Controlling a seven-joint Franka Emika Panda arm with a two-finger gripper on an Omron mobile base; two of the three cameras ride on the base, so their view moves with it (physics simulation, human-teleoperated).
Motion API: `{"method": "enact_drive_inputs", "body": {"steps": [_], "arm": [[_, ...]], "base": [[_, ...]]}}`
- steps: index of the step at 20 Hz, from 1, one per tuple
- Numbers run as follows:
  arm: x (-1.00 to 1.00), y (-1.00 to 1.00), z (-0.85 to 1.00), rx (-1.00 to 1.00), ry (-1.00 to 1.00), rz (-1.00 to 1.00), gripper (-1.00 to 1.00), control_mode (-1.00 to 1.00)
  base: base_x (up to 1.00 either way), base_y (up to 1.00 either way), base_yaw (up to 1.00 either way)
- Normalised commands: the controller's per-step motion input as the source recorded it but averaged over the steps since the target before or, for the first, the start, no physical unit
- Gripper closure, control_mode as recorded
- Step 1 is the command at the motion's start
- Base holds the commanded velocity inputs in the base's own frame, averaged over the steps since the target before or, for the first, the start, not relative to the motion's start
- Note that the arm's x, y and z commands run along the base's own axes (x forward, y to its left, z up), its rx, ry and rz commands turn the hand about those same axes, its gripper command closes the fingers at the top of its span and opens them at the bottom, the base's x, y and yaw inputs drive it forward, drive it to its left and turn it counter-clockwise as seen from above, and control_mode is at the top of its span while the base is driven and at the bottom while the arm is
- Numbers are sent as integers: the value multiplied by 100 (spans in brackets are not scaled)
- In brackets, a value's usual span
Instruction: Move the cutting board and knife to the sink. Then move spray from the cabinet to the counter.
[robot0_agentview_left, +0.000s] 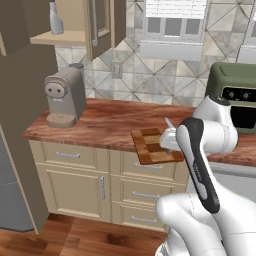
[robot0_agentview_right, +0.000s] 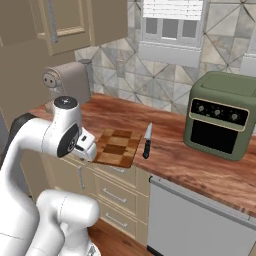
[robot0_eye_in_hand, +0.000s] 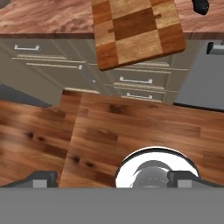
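The gripper (robot0_eye_in_hand: 112, 178) is seen in the hand view with its two dark tips set wide apart near the bottom corners; the jaws are open and nothing is held between them. Below it the reddish wooden floor (robot0_eye_in_hand: 131, 131) is shown, and beyond that the beige drawer fronts (robot0_eye_in_hand: 131, 81) under the counter.

The cutting board (robot0_agentview_right: 116, 146) is found on the front edge of the counter (robot0_agentview_right: 190, 165), one end jutting out past the edge over the drawers. In the right base view the white hand is seen just beside the board's near corner, apart from it as far as can be told. The knife (robot0_agentview_right: 147, 140) is laid on the counter just to the right of the board, tip pointing toward the wall.

Farther back, a taupe coffee machine (robot0_agentview_left: 65, 96) is placed at the counter's left end, and a green toaster oven (robot0_agentview_right: 222, 120) at its right. Highest and farthest, the spray (robot0_agentview_left: 56, 19) is kept upright on the shelf of the cabinet (robot0_agentview_left: 65, 36), whose door (robot0_agentview_left: 102, 25) is swung open.
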Motion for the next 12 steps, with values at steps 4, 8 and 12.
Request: {"method": "enact_drive_inputs", "body": {"steps": [4, 8, 12], "arm": [[0, 0, 0, 0, 0, 0, -100, 100], [0, 0, 0, 0, 0, 0, -100, 100], [4, -7, -1, 0, 0, 0, -100, -100]], "base": [[-1, -5, 0], [7, 0, 0], [16, -10, 0]]}}
